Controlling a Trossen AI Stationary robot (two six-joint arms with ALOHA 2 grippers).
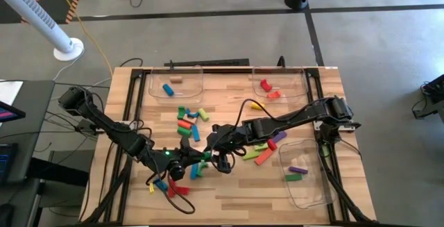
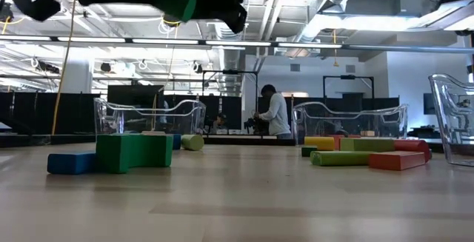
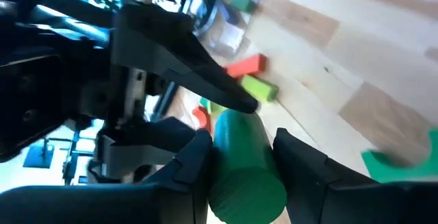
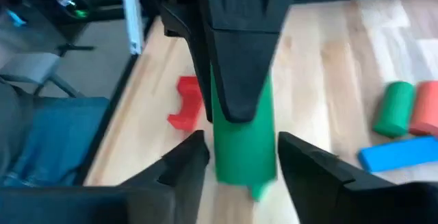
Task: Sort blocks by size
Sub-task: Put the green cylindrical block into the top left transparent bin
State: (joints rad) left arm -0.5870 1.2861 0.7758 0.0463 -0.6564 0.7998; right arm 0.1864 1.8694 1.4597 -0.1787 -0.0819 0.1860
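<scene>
Left fingers (image 3: 239, 138): closed against both sides of the green cylinder (image 3: 246, 162), gripping it. Right fingers (image 4: 239, 148): straddle the same cylinder but are spread, with a sliver of gap on each side, so no grip there. One finger of the other arm lies along the cylinder's top in each wrist view.

Position: the cylinder is held in the air, clear of the tabletop (image 1: 229, 199). It sits over the middle, a little toward the edge opposite the two-tray edge. Both arms meet there from opposite side edges.

Step in hand (judgement): arm-to-arm handover of one long piece, with the left arm as carrier. The next move calls for the right fingers to back straight off without dragging the cylinder. The left arm then carries it to the tray for its size class.

Counts:
- Arms: 2.
- Clear trays: 3.
  - Corner tray (image 1: 173, 81) on the two-tray edge: 2 pieces, blue and tan.
  - Second tray (image 1: 281, 81) on that edge: 2 red.
  - Third tray (image 1: 309, 175), by the right arm's side edge: 2, purple and green.
- Loose blocks (image 1: 191, 119): roughly twenty, clustered mid-tabletop. An exact count is not possible because the arms cover several.
</scene>
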